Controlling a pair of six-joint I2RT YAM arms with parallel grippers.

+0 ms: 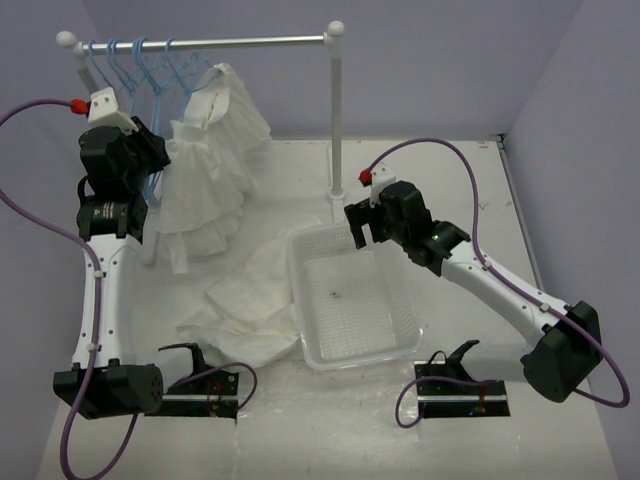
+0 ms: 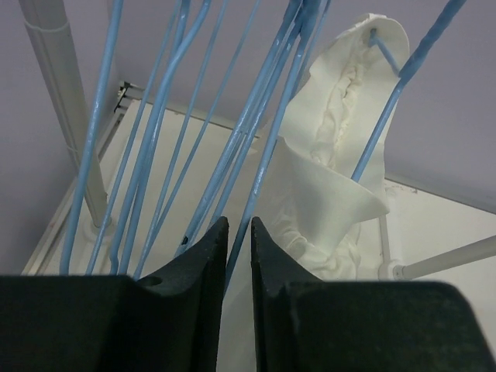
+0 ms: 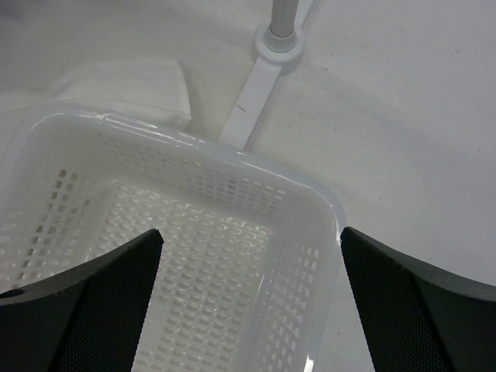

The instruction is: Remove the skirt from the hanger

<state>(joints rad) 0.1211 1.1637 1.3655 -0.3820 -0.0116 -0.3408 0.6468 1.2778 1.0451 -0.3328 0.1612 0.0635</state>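
Observation:
The skirt, plain wrinkled white fabric, lies crumpled on the table left of the clear basket; a fold of the skirt shows beyond the basket rim. Several blue hangers hang on the rail. My left gripper is raised among them. In the left wrist view its fingertips stand a narrow gap apart around one blue hanger wire, not pressed on it. My right gripper hovers wide open over the basket's far corner, holding nothing.
A white tiered, ruffled garment hangs from a hanger at the rail's left. The rack's rail, right pole and foot stand behind the basket. Two black stands sit at the near edge.

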